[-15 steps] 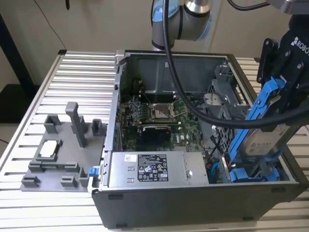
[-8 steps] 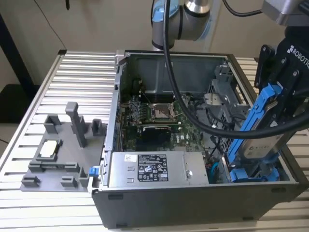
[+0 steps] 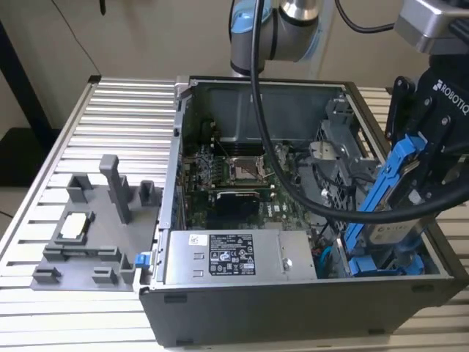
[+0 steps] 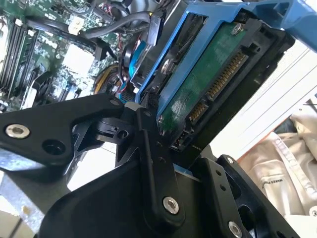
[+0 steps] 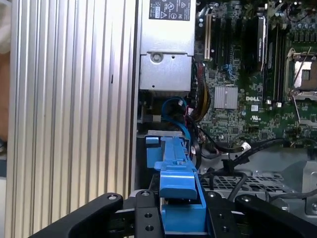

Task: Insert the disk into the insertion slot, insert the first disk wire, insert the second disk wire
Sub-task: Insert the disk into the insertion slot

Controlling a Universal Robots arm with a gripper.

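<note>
holding the disk point(image 3: 387, 220) by its blue carrier, the gripper point(image 3: 412, 167) stands at the middle right of the exterior view, its fingers point(image 5: 143, 218) clenched on either side of the carrier.

disk position: inside the open computer case point(image 3: 293, 308), at the case's lower right corner in the exterior view, not yet lying flat. its long axis is steeply tilted, from upper right down to lower left, with the lower end close above another blue-framed part point(image 3: 388, 265) on the case floor. in the second wrist view the disk's green circuit board and connector row face the camera.

surroundings: a grey sheet-metal drive cage point(image 3: 338, 143) stands just beside the disk, toward the exterior view's left. black cables point(image 3: 293, 176) sweep across the motherboard point(image 3: 234, 172) and pass near the disk's lower end. the power supply point(image 3: 238, 257) lies along the case's front edge. a blue cable point(image 5: 174, 106) loops between the power supply and the carrier in the first wrist view.

outside the case: a grey fixture tray point(image 3: 88, 235) rests on the ribbed table point(image 3: 66, 132), lower left of the exterior view, well apart.
</note>
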